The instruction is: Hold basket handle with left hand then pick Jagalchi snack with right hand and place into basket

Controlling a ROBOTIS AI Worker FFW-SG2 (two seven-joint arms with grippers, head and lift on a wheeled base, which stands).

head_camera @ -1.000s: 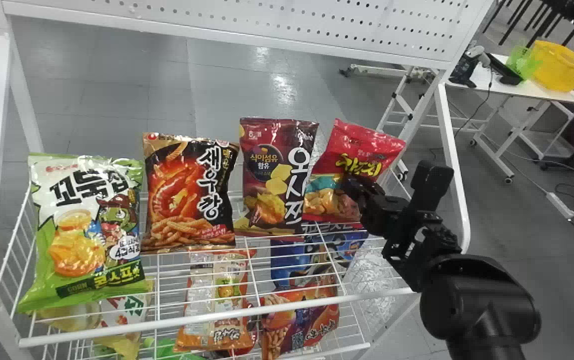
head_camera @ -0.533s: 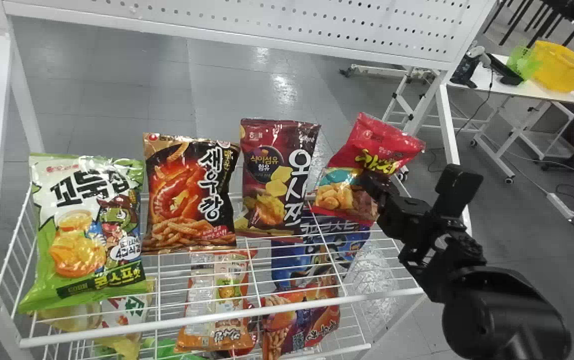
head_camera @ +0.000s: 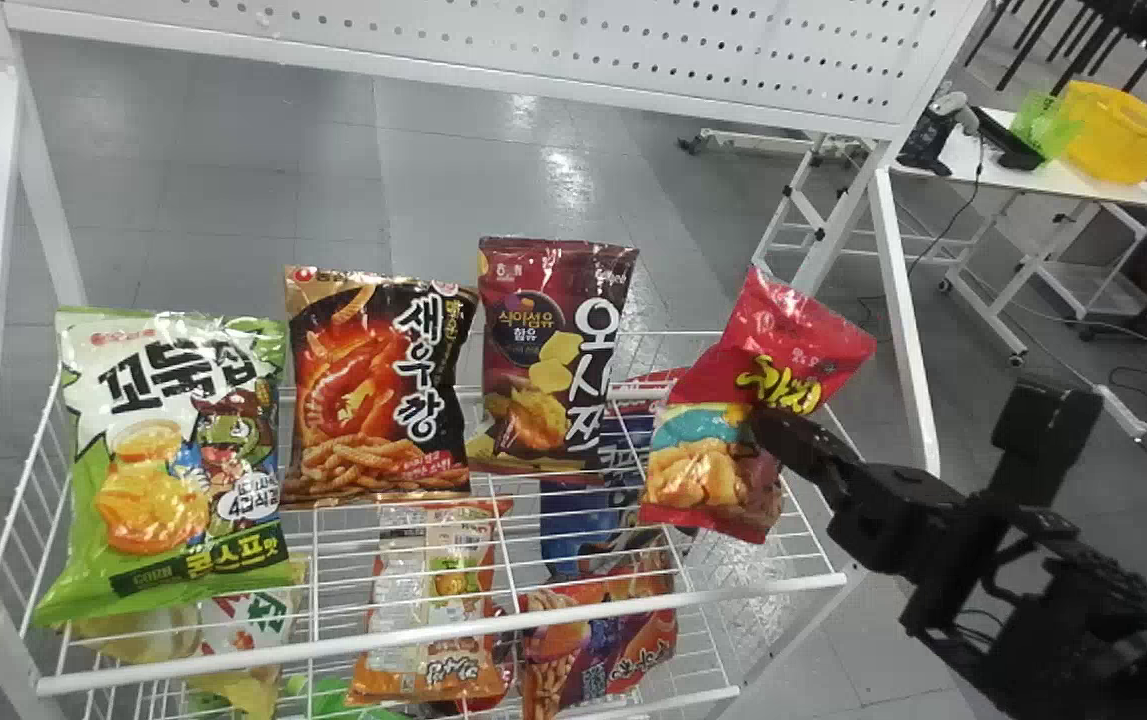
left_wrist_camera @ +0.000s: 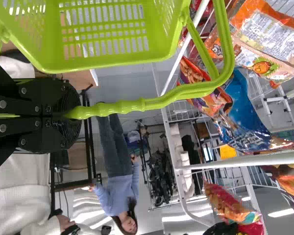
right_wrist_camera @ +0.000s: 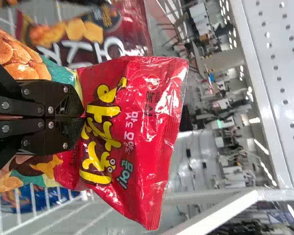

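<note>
At three o'clock over the rack, right gripper had the snack pinched tight, left gripper clamped the handle, pick seemingly made, and basket delivery was called for!

From where I stood, the right arm was black and blocky, with, I think, a thin dark cable. The right end effector and left end effector both had black fingers dotted with round silver screws.

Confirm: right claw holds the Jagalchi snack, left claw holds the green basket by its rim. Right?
Not quite: the left claw holds the green basket by its handle, not its rim, per the left wrist view. The right claw does hold the Jagalchi snack.
</note>
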